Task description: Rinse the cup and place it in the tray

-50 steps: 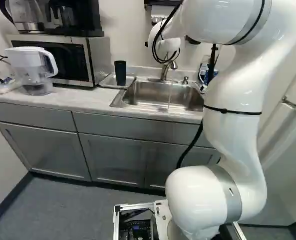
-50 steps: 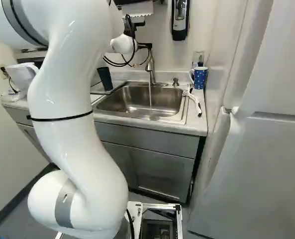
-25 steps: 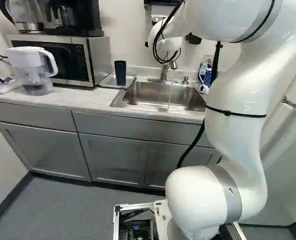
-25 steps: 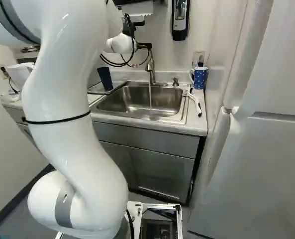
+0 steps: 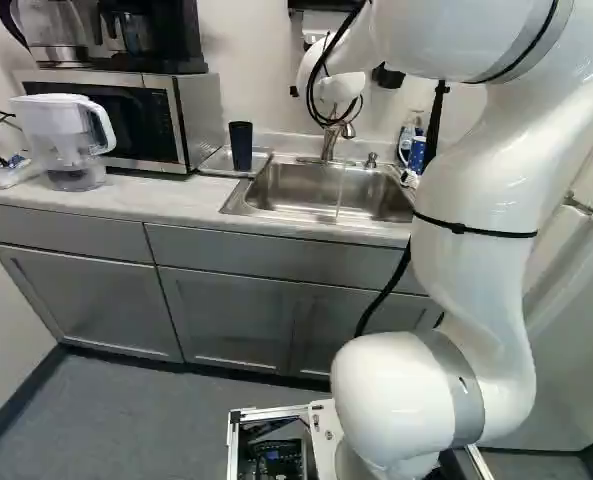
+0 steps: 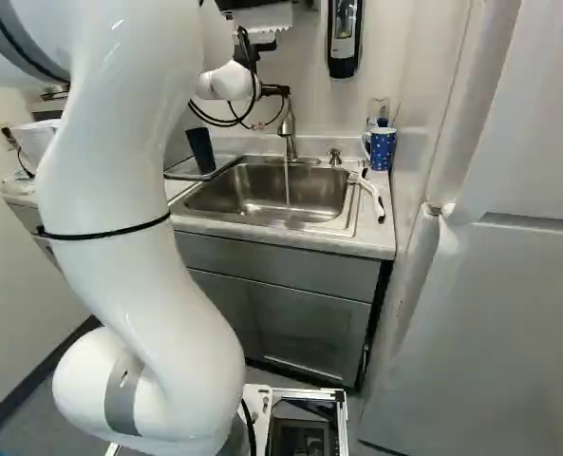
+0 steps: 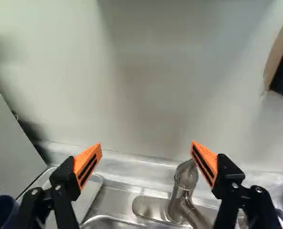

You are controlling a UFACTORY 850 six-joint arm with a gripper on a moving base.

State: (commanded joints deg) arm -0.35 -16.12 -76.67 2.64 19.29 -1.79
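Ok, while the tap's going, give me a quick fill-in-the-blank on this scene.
The dark cup stands upright on the ____ beside the sink. From the faucet, ____ runs down into the sink. The gripper is ____, not shut. The mug on the counter is blue with white ____.

Missing words: tray; water; open; dots.

Bright indoor light, glossy highlights on white arm (image 5: pixel 466 190), soft shadows across wall (image 7: pixel 151 81), glints in sink (image 6: pixel 248 190)
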